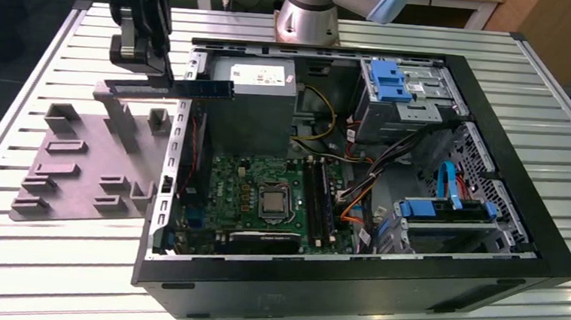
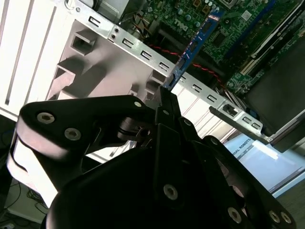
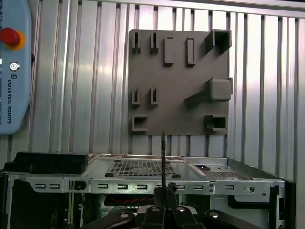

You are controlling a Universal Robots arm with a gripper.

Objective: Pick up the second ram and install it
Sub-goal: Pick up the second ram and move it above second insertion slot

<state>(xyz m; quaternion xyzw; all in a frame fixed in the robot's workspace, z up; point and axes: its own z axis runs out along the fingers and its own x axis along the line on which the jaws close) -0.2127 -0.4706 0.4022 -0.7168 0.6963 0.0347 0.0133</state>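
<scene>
Your tool [image 1: 144,73] is clenched on the second ram [image 1: 200,86]. Its long axis (level, pointing toward the exterior view's right) lies crosswise to the green board's slots [image 1: 319,196].

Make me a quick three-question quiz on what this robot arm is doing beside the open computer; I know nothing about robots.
1. Multiple choice: what does the gripper hold?
A) a blue drive bracket
B) the second ram
C) a grey block from the tray
2. True or false: the second ram is already seated in a slot of the green board.
3. Fill in: the grey plastic tray lies on the slatted table to the exterior view's ____ of the computer case.

Key:
1. B.
2. False: the stick hangs level in the shut gripper, up by the case's edge.
3. Left.
</scene>
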